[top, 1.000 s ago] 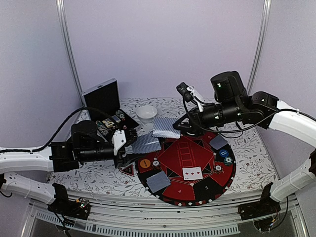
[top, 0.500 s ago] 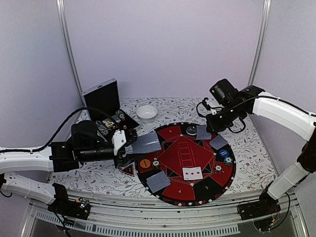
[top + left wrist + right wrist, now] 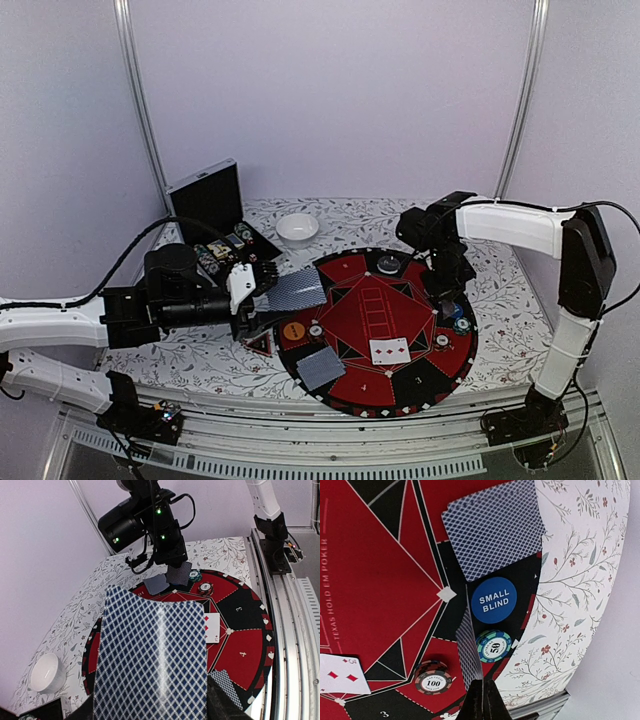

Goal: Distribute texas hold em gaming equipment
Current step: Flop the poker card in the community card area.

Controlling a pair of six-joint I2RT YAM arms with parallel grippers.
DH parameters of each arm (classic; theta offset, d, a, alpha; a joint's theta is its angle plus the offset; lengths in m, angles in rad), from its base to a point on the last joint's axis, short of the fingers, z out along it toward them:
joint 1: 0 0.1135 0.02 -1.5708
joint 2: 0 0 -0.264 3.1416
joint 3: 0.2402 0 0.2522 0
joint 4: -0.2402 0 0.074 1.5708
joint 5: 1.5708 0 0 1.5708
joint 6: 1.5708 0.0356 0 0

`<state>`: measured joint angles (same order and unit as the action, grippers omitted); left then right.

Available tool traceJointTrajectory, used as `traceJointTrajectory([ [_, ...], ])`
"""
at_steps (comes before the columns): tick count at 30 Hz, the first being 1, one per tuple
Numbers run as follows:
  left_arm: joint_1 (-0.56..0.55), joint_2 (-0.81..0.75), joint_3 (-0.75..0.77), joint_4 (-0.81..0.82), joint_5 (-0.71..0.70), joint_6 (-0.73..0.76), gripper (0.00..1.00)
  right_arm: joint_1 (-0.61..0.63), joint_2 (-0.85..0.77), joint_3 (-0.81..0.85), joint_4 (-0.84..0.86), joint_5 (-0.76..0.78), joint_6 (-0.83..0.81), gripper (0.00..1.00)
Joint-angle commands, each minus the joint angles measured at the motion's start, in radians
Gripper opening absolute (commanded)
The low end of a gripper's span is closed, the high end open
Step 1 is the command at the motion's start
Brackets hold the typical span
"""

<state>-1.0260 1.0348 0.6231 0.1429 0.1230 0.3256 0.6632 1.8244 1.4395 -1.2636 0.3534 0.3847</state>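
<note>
Right gripper pinches a card edge-on, bottom centre of its wrist view, partly hidden from above; left gripper clasps blue-backed cards.

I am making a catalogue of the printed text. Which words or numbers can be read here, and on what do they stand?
"SMALL BLIND": blue button disc.
"50": green-edged chip.
"100": dark chip.
"TEXAS HOLD EM POKER": red mat.
"3", "4": also on the mat.
"3": face-up card.
The print on the orange disc is too small to read.
</note>
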Motion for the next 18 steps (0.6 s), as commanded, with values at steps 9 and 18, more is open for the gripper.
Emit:
traceJointTrajectory([
  [9, -0.011, -0.001, 0.027, 0.023, 0.008, 0.004, 0.53, 0.151, 0.254, 0.146, 0.069, -0.161, -0.022, 0.02],
  [18, -0.011, -0.008, 0.028, 0.024, 0.011, 0.003, 0.53, 0.149, 0.279, 0.129, 0.233, -0.390, -0.086, 0.02],
])
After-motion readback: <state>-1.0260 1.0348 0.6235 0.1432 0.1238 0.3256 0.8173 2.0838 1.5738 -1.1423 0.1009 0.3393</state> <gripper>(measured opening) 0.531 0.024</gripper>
